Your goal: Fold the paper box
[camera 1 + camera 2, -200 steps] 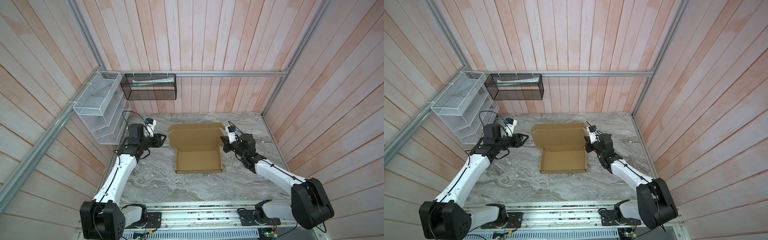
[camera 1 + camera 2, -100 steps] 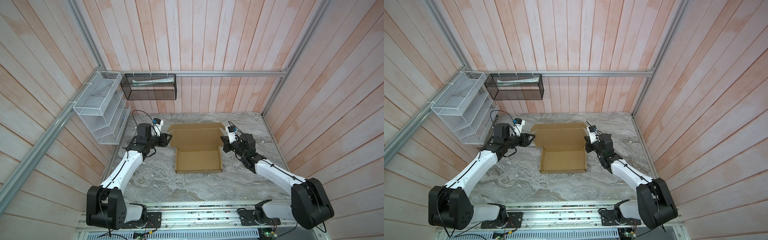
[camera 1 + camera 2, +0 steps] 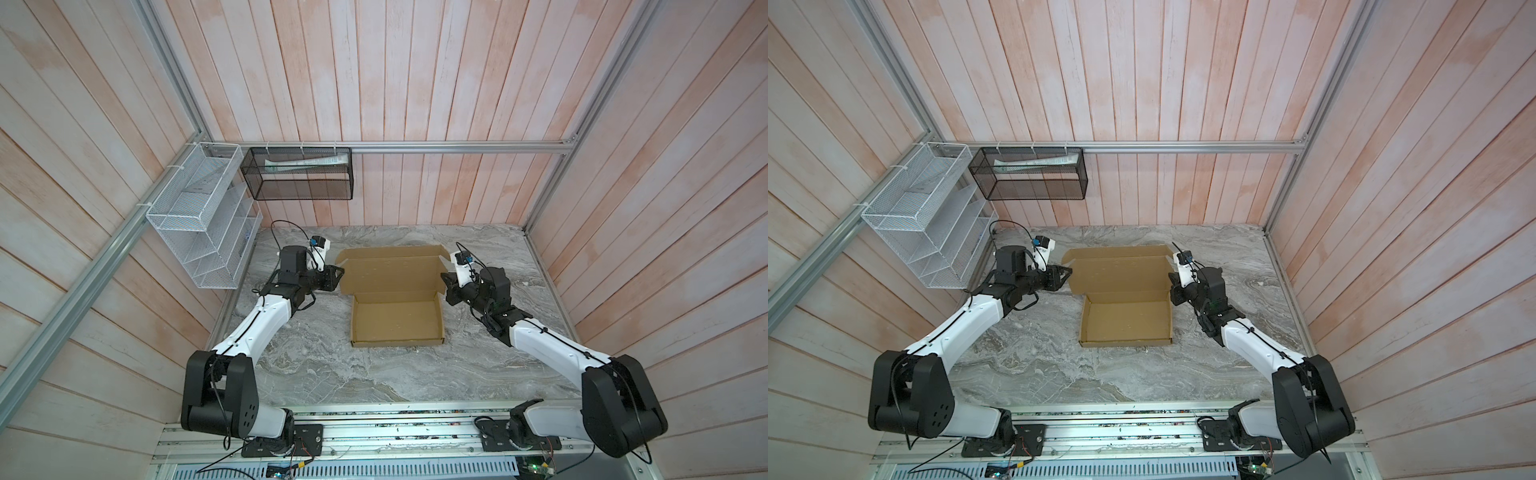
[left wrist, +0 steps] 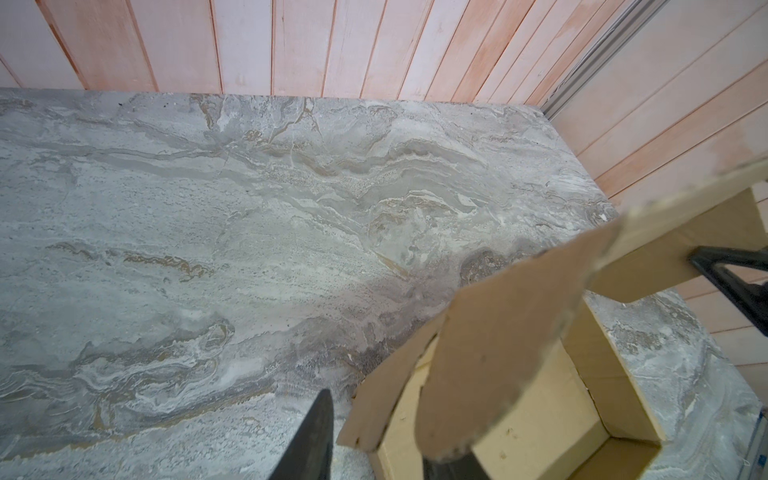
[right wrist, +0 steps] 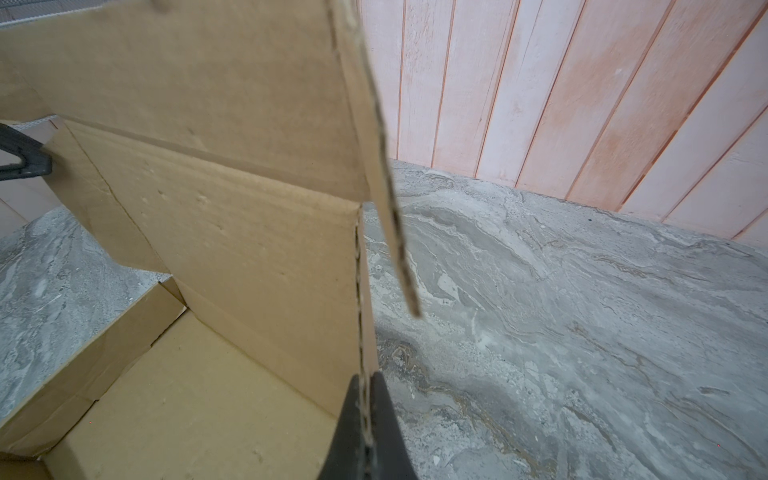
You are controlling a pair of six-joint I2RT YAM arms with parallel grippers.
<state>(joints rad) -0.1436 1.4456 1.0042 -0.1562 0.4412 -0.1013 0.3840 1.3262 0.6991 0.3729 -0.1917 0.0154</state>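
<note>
Paper box (image 3: 395,324) (image 3: 1125,320) sits about mid-desk (image 3: 332,374), long side running left to right. The tray half is formed, walls up, open top, and flat on the marble. The lid panel rises from the tray's far wall and is not folded down.

Right pincer (image 3: 444,279) (image 3: 1170,277): at the lid's right edge, just above the tray's far right corner. In the right wrist view I see both fingers (image 5: 351,415) pressed flat against either face of the cardboard edge, with no gap between. It is clamped on the lid. The lid's small right side flap hangs free above the grip, angled outward.

Left pincer (image 3: 340,274) (image 3: 1068,272): at the lid's left edge, level with the right one, at the tray's far left corner. In the left wrist view the jaws stand partly apart. One finger (image 4: 316,436) is clear of the cardboard, with marble showing beside it. The other is mostly hidden under the lid's rounded left side flap, which lies across it. I cannot tell whether that finger touches the flap. The flap is not pinched.

The box lies between the two pincers, one on each end of the lid; the tray's near wall is well apart from both.
</note>
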